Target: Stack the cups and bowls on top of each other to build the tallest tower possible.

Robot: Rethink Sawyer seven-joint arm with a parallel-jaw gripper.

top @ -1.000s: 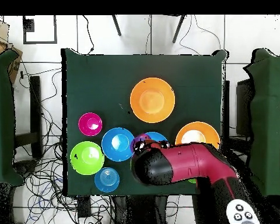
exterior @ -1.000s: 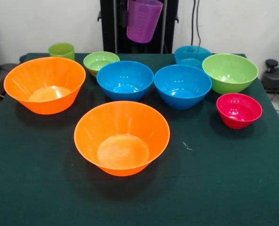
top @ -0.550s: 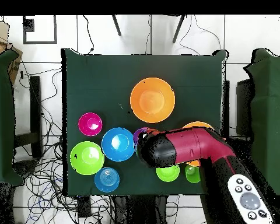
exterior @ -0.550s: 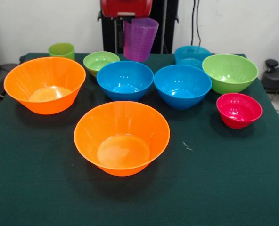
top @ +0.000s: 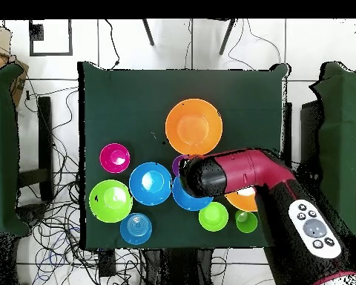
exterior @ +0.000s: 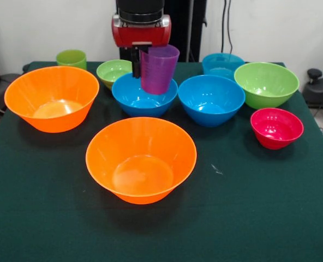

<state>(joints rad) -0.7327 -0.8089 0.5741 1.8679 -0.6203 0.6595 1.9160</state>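
Front view: purple cup (exterior: 158,69) hangs upright, held at its rim by the gripper (exterior: 137,57), over a blue bowl (exterior: 144,93).
Gripper: closed on the purple cup; one dark finger (exterior: 136,61) shows beside the cup's wall.
Cup's place: lower part inside the rim line of the blue bowl; I cannot tell if it touches the bowl's floor.
Overhead view: arm (top: 244,175) covers most of the cup; only a purple edge (top: 176,162) shows past it.
Beside the gripper: second blue bowl (exterior: 211,99) on one side, small green bowl (exterior: 116,71) on the other, both near.
Farther out: teal bowl (exterior: 222,65), large green bowl (exterior: 266,83), red bowl (exterior: 276,127), green cup (exterior: 71,58).
Orange bowls: one (exterior: 51,97) to the side, one (exterior: 141,159) in front, well apart from the gripper.
Table (exterior: 249,207): dark green cloth.
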